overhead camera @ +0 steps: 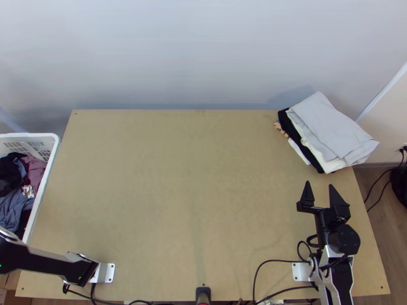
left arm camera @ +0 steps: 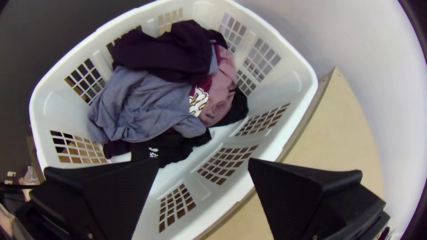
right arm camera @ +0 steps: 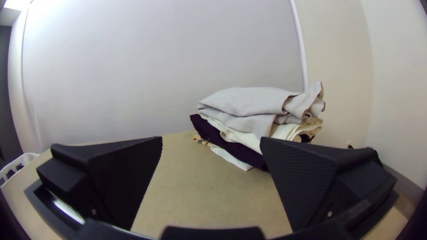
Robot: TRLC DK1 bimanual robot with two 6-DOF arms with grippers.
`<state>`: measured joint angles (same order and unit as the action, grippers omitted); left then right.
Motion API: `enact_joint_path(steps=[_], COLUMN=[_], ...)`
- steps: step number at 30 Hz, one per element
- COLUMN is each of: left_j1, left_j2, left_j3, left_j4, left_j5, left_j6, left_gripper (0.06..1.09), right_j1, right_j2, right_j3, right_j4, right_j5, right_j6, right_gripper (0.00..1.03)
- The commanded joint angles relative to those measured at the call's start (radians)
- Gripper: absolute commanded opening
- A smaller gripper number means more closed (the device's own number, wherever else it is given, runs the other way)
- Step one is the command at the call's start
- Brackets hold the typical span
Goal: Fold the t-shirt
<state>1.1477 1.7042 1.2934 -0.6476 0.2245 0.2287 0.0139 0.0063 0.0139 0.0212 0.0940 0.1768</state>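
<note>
My right gripper stands open over the table's right part, just short of the folded stack, its fingers apart with nothing between them. The right wrist view shows the same gripper facing the stack. In the left wrist view my left gripper is open and empty above the white basket. Bunched garments lie in that basket: a blue-grey cloth, a dark purple one, a pink one and a black one. Which of them is a t-shirt I cannot tell.
A stack of folded clothes, light grey on top, lies at the table's back right corner. The bare wooden table stretches between it and the basket at the left edge. Black cables run along the near edge.
</note>
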Motion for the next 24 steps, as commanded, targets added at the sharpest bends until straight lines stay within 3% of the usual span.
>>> enact_joint_path(steps=[1,5,12,14,24], left_j1=[0.015,0.024,0.050,0.053,0.058], left_j2=[0.126,0.272,0.466,0.518,0.700], left_j3=[0.046,0.109,0.219,0.251,0.377], left_j4=[0.040,0.100,0.175,0.192,0.192], left_j5=[-0.019,-0.097,-0.131,-0.137,-0.165], left_j6=[0.103,0.158,0.193,0.201,0.221], left_gripper=[1.03,1.03,1.02,0.94,0.94], right_j1=[0.008,0.008,0.008,0.008,0.008], right_j2=[-0.008,-0.008,-0.008,-0.008,-0.008], right_j3=[-0.008,-0.008,-0.008,-0.008,-0.008], right_j4=[-0.015,-0.015,-0.015,-0.015,-0.015], right_j5=[0.009,0.009,0.009,0.009,0.009], right_j6=[0.020,0.020,0.020,0.020,0.020], right_gripper=[0.99,0.99,0.99,0.99,0.99])
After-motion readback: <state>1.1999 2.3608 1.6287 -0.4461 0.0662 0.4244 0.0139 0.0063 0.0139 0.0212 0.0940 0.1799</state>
